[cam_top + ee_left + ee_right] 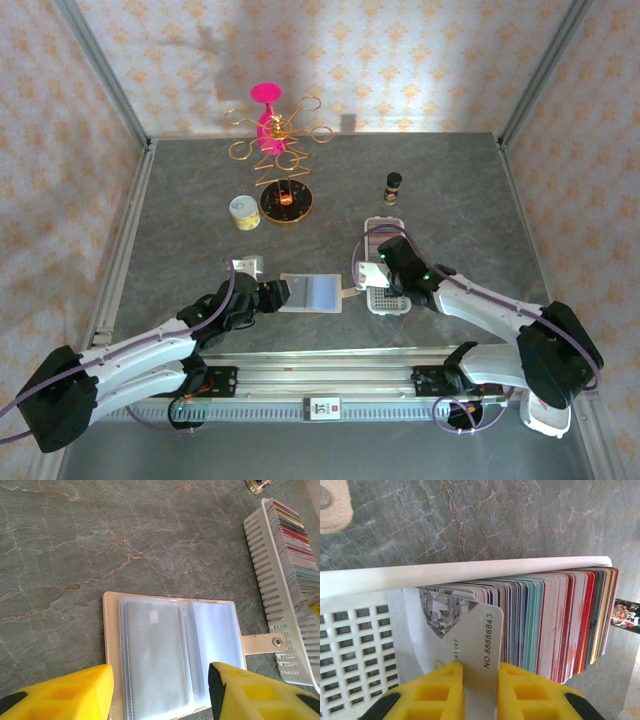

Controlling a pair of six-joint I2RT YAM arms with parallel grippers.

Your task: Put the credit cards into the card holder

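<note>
Credit cards (560,625) pack one tray (470,570); my right fingers (440,690) are closing on one, left fingers (75,690) spread over one card holder (170,650) beside it.

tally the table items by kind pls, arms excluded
Card holder: 1
White tray: 1
Small tin: 1
Dark bottle: 1
Gold wire stand: 1
Pink goblet-shaped item: 1
Credit cards: packed stack, too many to count
Total: 6, plus the cards

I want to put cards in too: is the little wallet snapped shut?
No, the card holder lies open on the table, clear sleeves facing up and snap tab sticking out sideways.
</note>
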